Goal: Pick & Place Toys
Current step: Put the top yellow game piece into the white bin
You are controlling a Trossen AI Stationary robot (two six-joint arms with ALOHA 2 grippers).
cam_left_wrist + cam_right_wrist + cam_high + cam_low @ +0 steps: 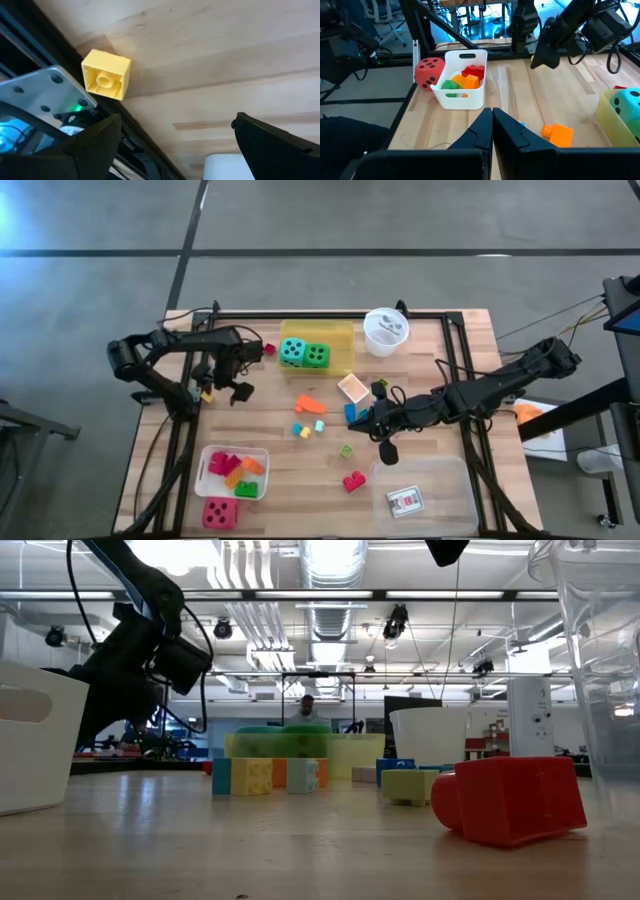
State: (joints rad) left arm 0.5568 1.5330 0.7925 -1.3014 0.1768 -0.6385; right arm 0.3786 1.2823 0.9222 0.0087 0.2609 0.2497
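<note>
Left hand [226,385] at worktop's [420,380] left side, near frame rail, fingers [100,142] spread wide apart, nothing between them. Yellow block [106,74] lying on wood just beside left edge rail, ahead of left hand, not touching either finger. Right hand [384,442] near worktop centre-right, fingers [485,127] pressed together, nothing gripped. Teal die [292,351] and green die [316,356] side by side inside yellow tray [340,330] at rear centre. Round white cup [386,332] to right of that tray. White tray [212,458] at front left w/ red, orange, green blocks [462,80] inside; red die [220,512] just beside it, outside, at worktop's front edge. Loose on wood in centre: orange block [309,405], small yellow and blue blocks [303,430], green block [346,451], red block [353,481], blue block [351,412] close to right hand. Small tan-coloured square piece [352,387] between yellow tray and right arm; kind unclear. Clear tray [455,500] at front right w/ one playing card [405,500] lying flat inside. Low view: red block [515,798] nearest camera, yellow/orange/blue blocks [265,775] in a row farther back.
</note>
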